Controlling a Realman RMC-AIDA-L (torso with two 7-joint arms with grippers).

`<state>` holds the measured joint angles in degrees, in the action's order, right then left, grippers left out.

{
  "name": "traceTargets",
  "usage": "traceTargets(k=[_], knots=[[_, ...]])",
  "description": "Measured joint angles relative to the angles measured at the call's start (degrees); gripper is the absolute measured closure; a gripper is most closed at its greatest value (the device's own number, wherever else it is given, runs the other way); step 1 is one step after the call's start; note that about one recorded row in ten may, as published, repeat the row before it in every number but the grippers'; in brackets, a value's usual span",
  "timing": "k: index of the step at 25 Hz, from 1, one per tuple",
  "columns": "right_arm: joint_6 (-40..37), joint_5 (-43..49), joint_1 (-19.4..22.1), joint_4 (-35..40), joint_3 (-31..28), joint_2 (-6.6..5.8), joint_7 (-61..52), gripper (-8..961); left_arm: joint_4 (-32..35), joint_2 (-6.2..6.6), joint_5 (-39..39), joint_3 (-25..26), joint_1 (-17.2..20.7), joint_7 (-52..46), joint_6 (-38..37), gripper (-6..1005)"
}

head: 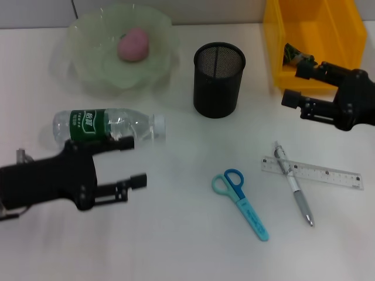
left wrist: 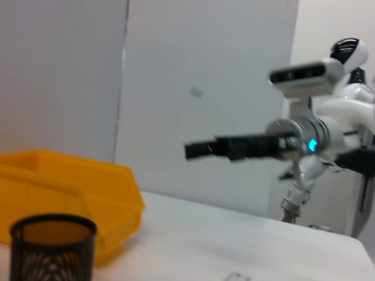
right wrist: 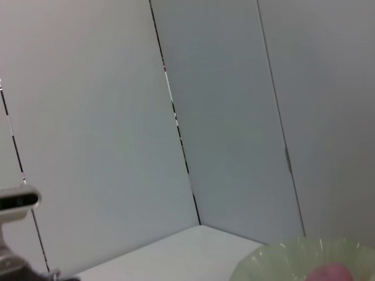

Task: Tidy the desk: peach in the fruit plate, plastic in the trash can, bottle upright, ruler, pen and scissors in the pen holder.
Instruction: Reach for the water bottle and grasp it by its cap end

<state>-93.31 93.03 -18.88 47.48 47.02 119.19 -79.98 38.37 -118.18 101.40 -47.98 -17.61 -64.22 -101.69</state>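
Observation:
A pink peach (head: 133, 44) lies in the pale green fruit plate (head: 88, 70) at the back left; the right wrist view catches the plate's rim (right wrist: 281, 257) and the peach (right wrist: 331, 273). The clear bottle (head: 105, 125) with a green label lies on its side. My left gripper (head: 133, 161) is open just in front of it, its far finger in the air above the bottle's height. A piece of plastic (head: 293, 55) lies in the yellow trash can (head: 310, 23). My right gripper (head: 297, 84) is open over that bin's front edge. Scissors (head: 240, 202), pen (head: 293, 181) and ruler (head: 322, 173) lie flat on the table.
The black mesh pen holder (head: 218, 79) stands upright mid-table, seen also as the pen holder (left wrist: 53, 249) in the left wrist view beside the yellow bin (left wrist: 70, 187). The pen lies across the ruler. Grey wall panels stand behind the desk.

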Motion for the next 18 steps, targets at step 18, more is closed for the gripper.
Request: traceTargets(k=[18], knots=[[3.4,0.1,2.1,-13.4,-0.8,-0.11,5.7,185,21.2,-0.52,23.6,-1.7,-19.6,-35.4,7.5,246]])
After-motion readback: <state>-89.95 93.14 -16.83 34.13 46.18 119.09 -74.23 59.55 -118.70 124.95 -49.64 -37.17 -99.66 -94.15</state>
